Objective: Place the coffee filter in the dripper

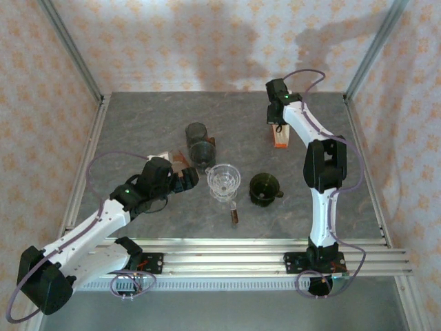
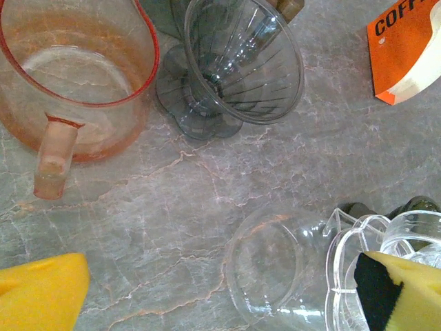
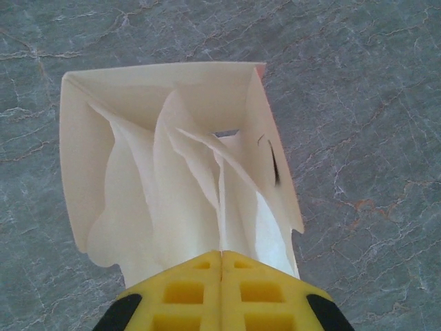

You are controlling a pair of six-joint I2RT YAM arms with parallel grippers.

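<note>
White paper coffee filter pinched in closed right tool, inside orange box (top open), right side of counter toward far edge. Left tool gapes wide, holding nothing.

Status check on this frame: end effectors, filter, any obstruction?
Left end effector open, near clear dripper. Right end effector shut on coffee filter, inside filter box. Dark dripper stands beside the clear one.

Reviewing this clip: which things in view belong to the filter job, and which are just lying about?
Job: coffee filter, pinched by the right fingers; orange filter box; clear dripper, likely target.
Lying about: smoky grey dripper; pink jug; dark cup; small brown object.
</note>
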